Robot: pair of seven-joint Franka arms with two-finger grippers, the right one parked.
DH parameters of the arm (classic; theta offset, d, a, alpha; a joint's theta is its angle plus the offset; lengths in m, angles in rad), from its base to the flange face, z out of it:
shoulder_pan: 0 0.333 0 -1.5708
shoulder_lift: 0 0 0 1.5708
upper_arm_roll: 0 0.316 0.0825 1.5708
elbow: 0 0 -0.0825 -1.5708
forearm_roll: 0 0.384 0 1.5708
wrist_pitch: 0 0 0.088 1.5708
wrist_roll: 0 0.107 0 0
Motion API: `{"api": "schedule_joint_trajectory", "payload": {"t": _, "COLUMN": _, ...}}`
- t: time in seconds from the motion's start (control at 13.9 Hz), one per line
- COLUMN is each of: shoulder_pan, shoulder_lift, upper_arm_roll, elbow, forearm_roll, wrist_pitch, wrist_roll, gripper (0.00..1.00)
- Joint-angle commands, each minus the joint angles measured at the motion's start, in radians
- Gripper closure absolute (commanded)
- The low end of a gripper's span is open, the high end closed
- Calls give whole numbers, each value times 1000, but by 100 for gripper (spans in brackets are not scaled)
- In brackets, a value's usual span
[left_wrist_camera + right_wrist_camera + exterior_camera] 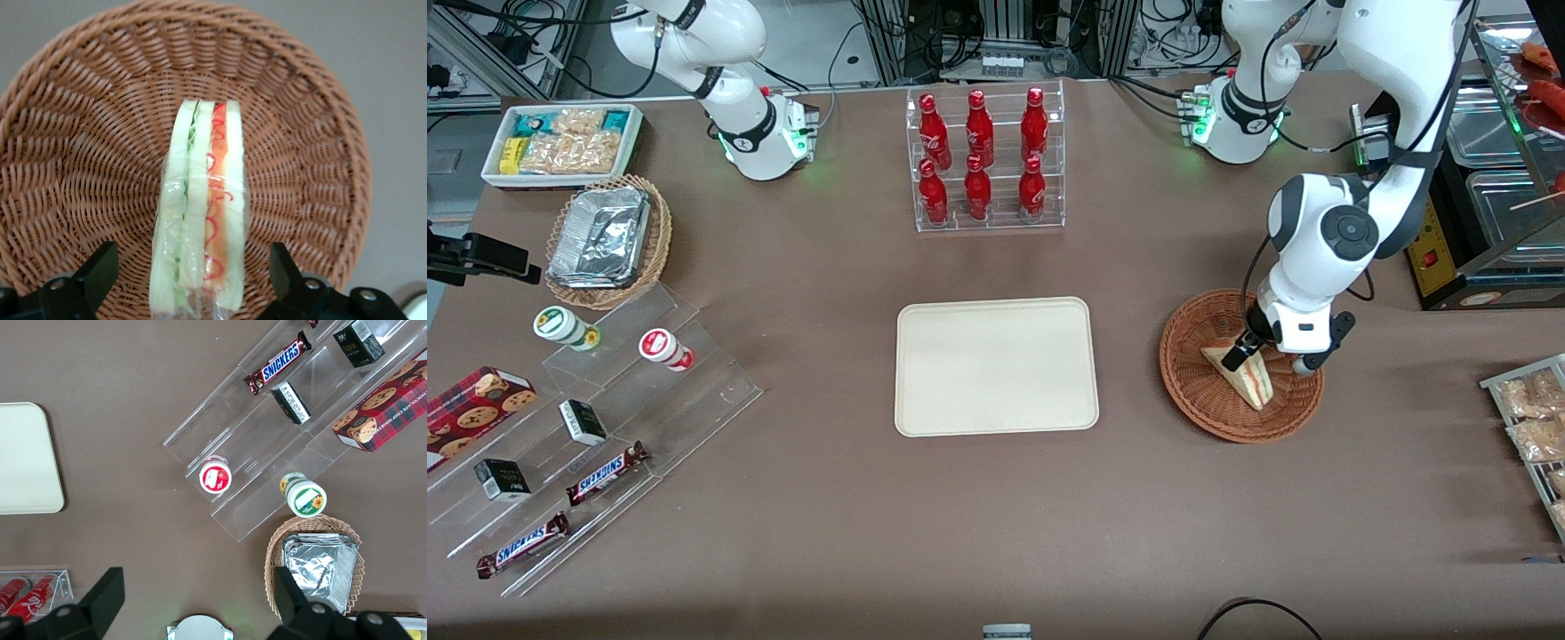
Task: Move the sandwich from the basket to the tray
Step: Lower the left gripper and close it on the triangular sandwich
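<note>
The pincer (193, 280) hangs low over the basket (1200, 404), fingers spread wide on either side of the sandwich (200, 213), which stands on edge inside it. Closing off-centre could tip the wedge or crush its filling. The tray (996, 366), beside the basket, holds nothing.

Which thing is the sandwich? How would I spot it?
Find the round reddish-brown basket toward the working arm's end of the table. The sandwich lies in it, between the fingers of the open tool: a pale bread wedge with red and green filling stripes.
</note>
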Motion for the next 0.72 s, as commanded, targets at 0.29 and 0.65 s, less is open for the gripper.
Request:
{"api": "schedule_joint_trajectory", "payload": {"t": 0.29, "shoulder_pan": -10, "shoulder_lift": 12, "upper_arm_roll": 2, "elbow": 30, "forearm_roll": 9, "wrist_pitch": -34, "wrist_roll": 45, "gripper": 100}}
{"api": "schedule_joint_trajectory", "payload": {"t": 0.65, "shoulder_pan": -10, "shoulder_lift": 57, "upper_arm_roll": -15, "elbow": 384, "forearm_roll": 9, "wrist_pitch": -517, "wrist_roll": 203, "gripper": 100}}
